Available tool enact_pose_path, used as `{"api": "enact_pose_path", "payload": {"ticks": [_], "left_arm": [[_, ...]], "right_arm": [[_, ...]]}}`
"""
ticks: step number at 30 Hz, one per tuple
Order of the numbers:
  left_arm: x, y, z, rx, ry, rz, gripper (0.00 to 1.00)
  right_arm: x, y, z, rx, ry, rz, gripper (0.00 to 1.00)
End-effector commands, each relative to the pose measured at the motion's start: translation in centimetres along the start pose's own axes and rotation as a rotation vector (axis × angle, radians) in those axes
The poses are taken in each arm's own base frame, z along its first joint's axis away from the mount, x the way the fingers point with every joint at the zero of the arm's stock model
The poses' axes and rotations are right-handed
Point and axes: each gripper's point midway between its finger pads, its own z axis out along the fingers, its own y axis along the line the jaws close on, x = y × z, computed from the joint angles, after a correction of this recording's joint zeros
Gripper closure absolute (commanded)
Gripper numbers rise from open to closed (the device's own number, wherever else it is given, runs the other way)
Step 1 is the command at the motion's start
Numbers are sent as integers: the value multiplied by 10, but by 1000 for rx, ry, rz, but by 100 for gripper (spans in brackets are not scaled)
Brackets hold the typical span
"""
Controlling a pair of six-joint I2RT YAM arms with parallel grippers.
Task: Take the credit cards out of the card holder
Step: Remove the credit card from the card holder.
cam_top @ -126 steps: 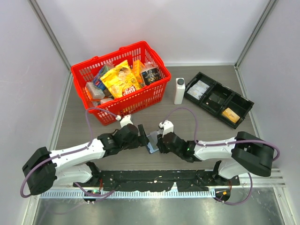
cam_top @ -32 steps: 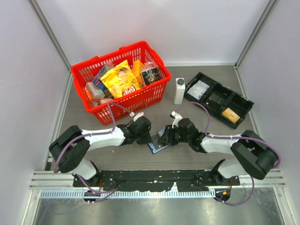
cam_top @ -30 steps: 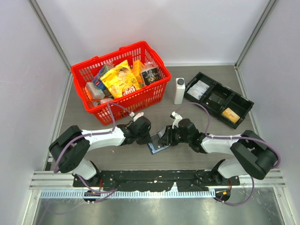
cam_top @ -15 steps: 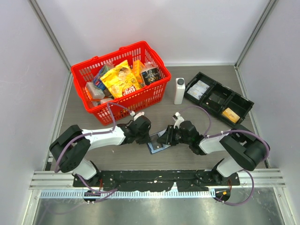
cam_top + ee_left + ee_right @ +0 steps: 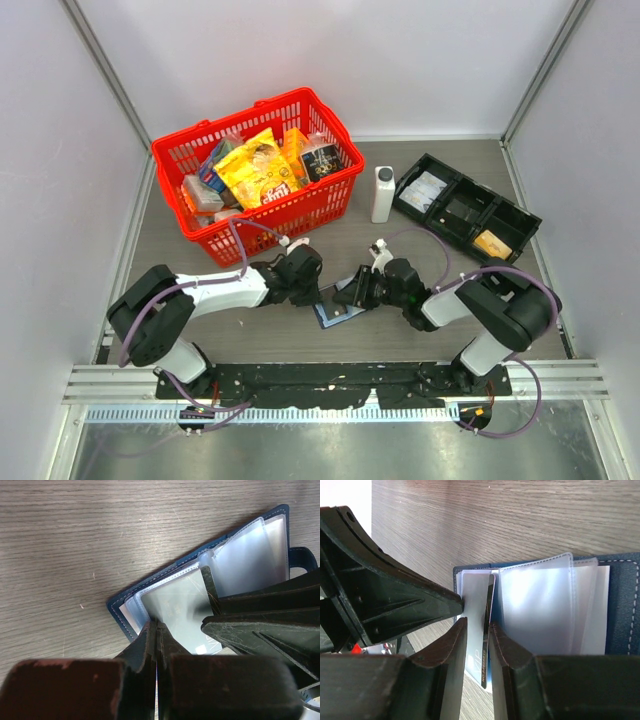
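Open card holder [image 5: 338,308] lies mid table [image 5: 335,235], near the front edge. Left fingers [image 5: 142,645] have just closed together on its sleeve edge. Right fingers [image 5: 452,645] are narrowing around an upright card [image 5: 486,625] (not clamped yet), so pull-out looks close.

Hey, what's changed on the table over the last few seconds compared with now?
The left pincer has closed at the edge of a clear sleeve of the card holder. The right pincer has narrowed around a card among the sleeves, and its arm's elbow swung toward the middle. The red basket, white bottle and black tray kept their places.
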Motion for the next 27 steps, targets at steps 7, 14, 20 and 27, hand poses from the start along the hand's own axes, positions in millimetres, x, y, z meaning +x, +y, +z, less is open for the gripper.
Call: {"api": "enact_pose_path", "payload": {"ticks": [7,14,20,27], "left_arm": [[3,-8,6,28,12,42,100],[2,7,5,-49,9,72,100],[0,19,1,-110,1,108,100],[-1,20,2,-126,7,122,100]], "right_arm": [[2,59,5,-300,52,95,73],[2,53,-3,-300,68,111,73],[-8,44,-15,-300,46,112,73],[-11,35,-22,-284,34,111,74]]}}
